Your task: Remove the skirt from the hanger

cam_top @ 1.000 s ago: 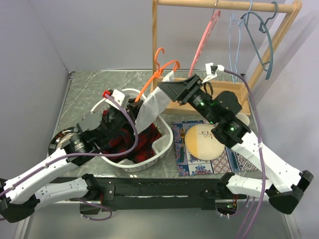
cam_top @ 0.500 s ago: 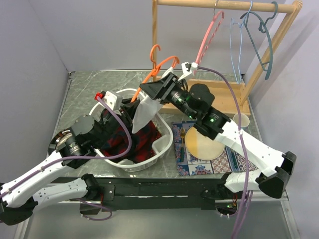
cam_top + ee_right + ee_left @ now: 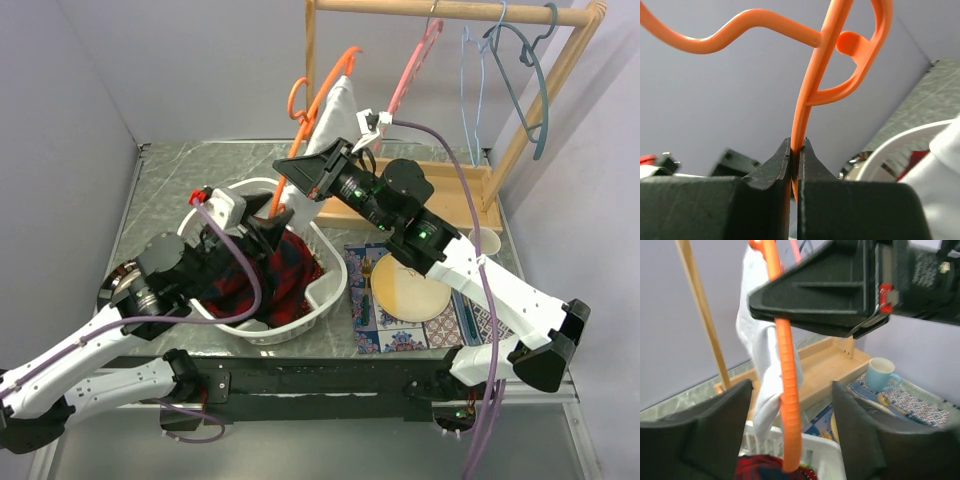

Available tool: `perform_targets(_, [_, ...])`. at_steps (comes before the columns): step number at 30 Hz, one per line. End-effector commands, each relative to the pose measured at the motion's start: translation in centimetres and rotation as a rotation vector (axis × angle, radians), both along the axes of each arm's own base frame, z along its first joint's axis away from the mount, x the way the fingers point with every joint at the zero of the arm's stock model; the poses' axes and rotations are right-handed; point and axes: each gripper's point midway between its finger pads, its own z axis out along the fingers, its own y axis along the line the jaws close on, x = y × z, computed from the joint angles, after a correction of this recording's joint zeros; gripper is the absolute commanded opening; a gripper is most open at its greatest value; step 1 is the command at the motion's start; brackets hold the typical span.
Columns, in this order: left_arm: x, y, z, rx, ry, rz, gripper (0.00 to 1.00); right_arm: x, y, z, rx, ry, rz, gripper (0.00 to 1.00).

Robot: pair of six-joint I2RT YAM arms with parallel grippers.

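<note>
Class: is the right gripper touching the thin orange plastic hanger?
Touching. The right wrist view shows the right gripper shut on the bar of the thin orange plastic hanger, with no gap on either side.

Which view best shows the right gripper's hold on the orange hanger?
Right wrist: the right gripper pinches the orange hanger, seen close up. Left wrist shows the hanger running behind that gripper, the contact hidden. Top external shows both small, the contact unclear.

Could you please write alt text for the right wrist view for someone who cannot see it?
The right gripper, jaws shut, pinches a thin orange hanger whose hook curls overhead against a plain lavender wall. At lower right sit a white basket rim and white cloth.
</note>
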Motion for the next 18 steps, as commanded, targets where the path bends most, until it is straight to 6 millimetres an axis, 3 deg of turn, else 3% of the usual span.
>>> perform_targets(1, [-2.4, 1.1, 3.4, -0.042, -0.155, -0.064, 0.8, -3.0, -4.2, 6.4, 0.053, -0.205, -0.034, 0.0])
perform_targets(2, [-2.9, 1.4, 3.6, -0.039, -0.177, -0.075, 0.9, -3.2, -4.6, 6.2, 0.051, -0.206, -0.036, 0.0])
perform_targets(5, [-3.0, 1.5, 2.5, 0.032, -0.213, -0.077, 0.99, -4.5, -5.9, 6.8, 0.067, -0.233, -0.025, 0.0])
perform_targets(10, [-2.5, 0.3, 0.2, 0.166, -0.228, -0.099, 0.99, -7.1, -7.4, 8.1, 0.098, -0.278, 0.024, 0.0])
perform_targets(14, [-2.7, -1.5, -1.6, 0.251, -0.255, -0.167, 0.96, -8.7, -7.6, 8.1, 0.125, -0.287, 0.091, 0.0])
perform_targets(18, [-2.5, -2.3, -2.2, 0.261, -0.252, -0.186, 0.94, -10.1, -7.4, 7.9, 0.162, -0.286, 0.168, 0.0])
